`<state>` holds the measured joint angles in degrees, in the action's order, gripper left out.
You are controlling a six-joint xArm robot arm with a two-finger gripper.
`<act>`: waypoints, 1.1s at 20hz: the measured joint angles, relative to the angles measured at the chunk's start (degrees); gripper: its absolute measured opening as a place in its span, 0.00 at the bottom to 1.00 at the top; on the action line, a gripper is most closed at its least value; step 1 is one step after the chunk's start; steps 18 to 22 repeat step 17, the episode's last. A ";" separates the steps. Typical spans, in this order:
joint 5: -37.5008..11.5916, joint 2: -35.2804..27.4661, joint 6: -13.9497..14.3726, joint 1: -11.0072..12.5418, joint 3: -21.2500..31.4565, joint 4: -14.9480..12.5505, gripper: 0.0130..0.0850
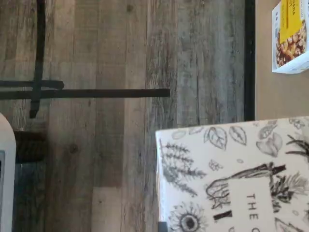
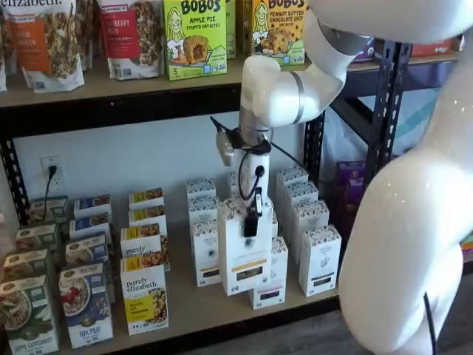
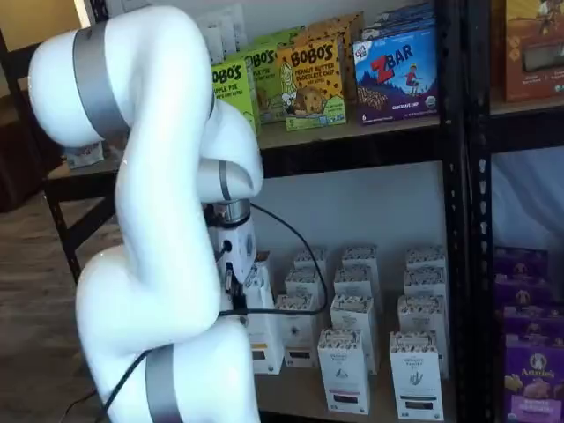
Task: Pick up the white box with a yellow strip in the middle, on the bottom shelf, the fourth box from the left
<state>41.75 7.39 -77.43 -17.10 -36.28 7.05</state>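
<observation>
The white box (image 2: 244, 255) hung upright in the gripper (image 2: 252, 222), lifted out ahead of its row over the bottom shelf (image 2: 192, 307); the black fingers clenched its top from above, long axis vertical beneath them; in the wrist view its leafy printed face (image 1: 231, 174) sat over the floor, so the way out looked clear.

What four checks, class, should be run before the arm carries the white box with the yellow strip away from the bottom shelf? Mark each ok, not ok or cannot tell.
1. Gripper shut on the white box: ok.
2. Box has the yellow strip, not purple: ok.
3. Box lifted clear of the bottom shelf: cannot tell.
4. Box clear of the neighbouring white cartons: cannot tell; they stand close.
</observation>
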 joint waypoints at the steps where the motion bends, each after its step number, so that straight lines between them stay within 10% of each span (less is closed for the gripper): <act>1: 0.26 0.35 0.10 0.06 0.05 -0.20 0.50; 22: 7.04 9.95 -0.64 2.01 1.62 -0.90 0.50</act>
